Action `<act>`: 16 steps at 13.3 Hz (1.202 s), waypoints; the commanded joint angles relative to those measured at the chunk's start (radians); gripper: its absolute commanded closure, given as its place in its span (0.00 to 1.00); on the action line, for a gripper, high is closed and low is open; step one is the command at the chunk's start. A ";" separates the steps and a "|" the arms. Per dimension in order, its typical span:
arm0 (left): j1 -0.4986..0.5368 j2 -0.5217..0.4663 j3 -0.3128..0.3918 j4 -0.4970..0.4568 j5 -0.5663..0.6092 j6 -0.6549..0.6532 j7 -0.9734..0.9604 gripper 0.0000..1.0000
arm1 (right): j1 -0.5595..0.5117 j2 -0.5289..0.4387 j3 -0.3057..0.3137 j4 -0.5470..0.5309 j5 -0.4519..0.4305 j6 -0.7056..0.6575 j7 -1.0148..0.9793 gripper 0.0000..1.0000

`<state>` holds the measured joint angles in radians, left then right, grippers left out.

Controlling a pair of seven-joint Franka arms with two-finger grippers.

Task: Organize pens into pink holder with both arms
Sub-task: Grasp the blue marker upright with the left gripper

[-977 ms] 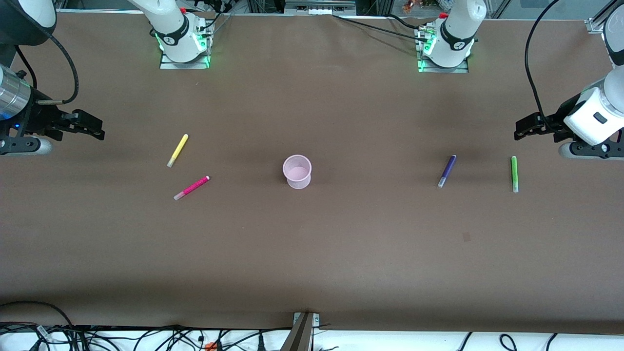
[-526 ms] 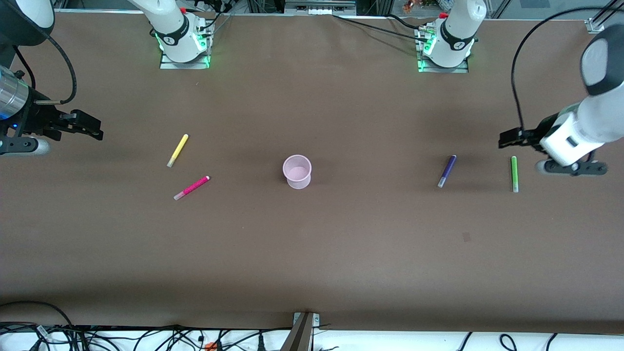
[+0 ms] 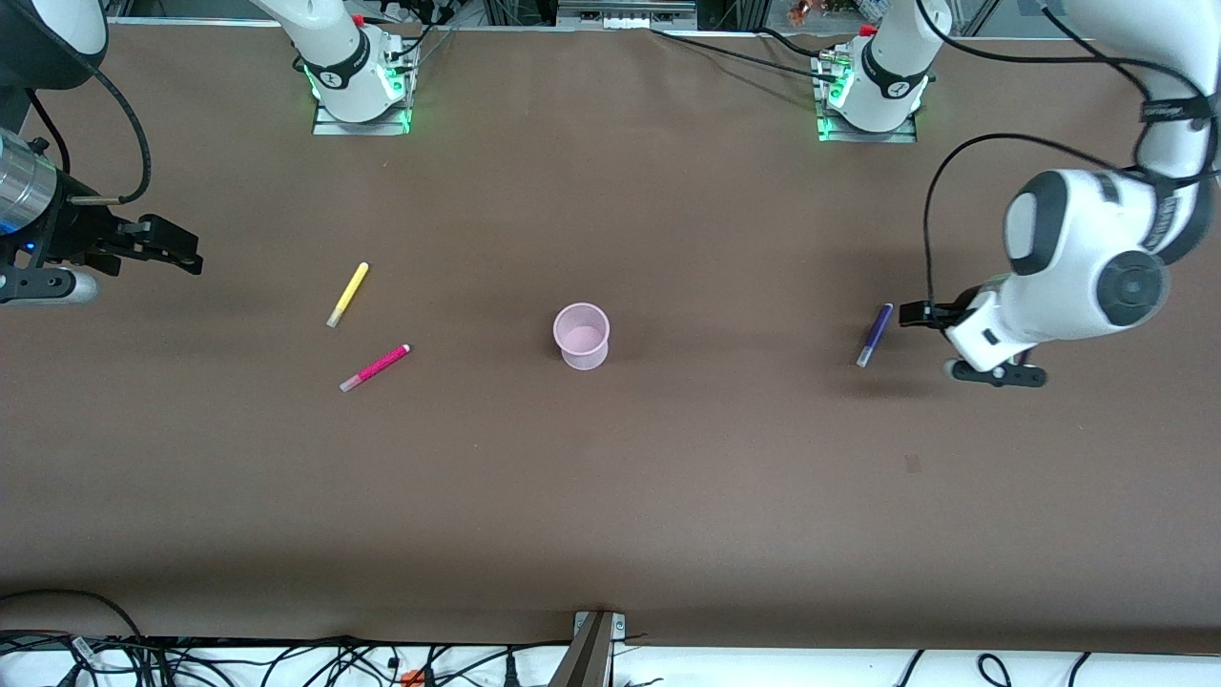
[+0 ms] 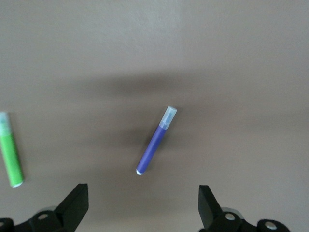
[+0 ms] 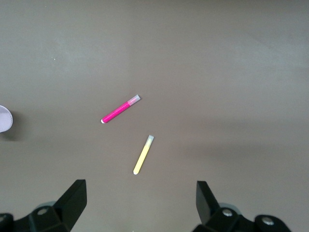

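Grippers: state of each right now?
Left gripper: open, empty, above the purple pen.
Right gripper: open, empty, waiting at the right arm's end of the table.

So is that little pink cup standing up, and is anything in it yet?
Upright and empty. The pink holder stands on its base with its rim up, and its bare bottom shows inside; the pens seen here all lie on the table.

Both end effectors (image 4: 140, 208) (image 5: 137, 205) open, aloft.

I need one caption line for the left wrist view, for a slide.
Open left gripper above the purple pen, green pen beside it.
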<state>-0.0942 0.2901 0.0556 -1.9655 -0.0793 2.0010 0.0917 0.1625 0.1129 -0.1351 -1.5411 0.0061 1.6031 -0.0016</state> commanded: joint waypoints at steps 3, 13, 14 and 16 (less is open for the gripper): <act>0.002 -0.023 0.004 -0.231 0.003 0.231 0.125 0.00 | -0.001 -0.002 0.002 0.012 0.017 -0.012 -0.006 0.00; -0.006 0.124 -0.020 -0.243 0.003 0.393 0.166 0.19 | -0.001 -0.002 0.002 0.012 0.017 -0.009 -0.006 0.00; -0.006 0.133 -0.025 -0.243 0.003 0.400 0.166 0.23 | -0.001 -0.002 0.002 0.012 0.017 -0.008 -0.006 0.00; -0.006 0.136 -0.025 -0.243 0.003 0.400 0.166 0.31 | -0.001 -0.002 0.002 0.012 0.017 -0.011 -0.006 0.00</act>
<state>-0.0939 0.4225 0.0291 -2.2089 -0.0790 2.3880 0.2391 0.1628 0.1129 -0.1346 -1.5410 0.0063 1.6032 -0.0016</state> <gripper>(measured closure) 0.229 0.000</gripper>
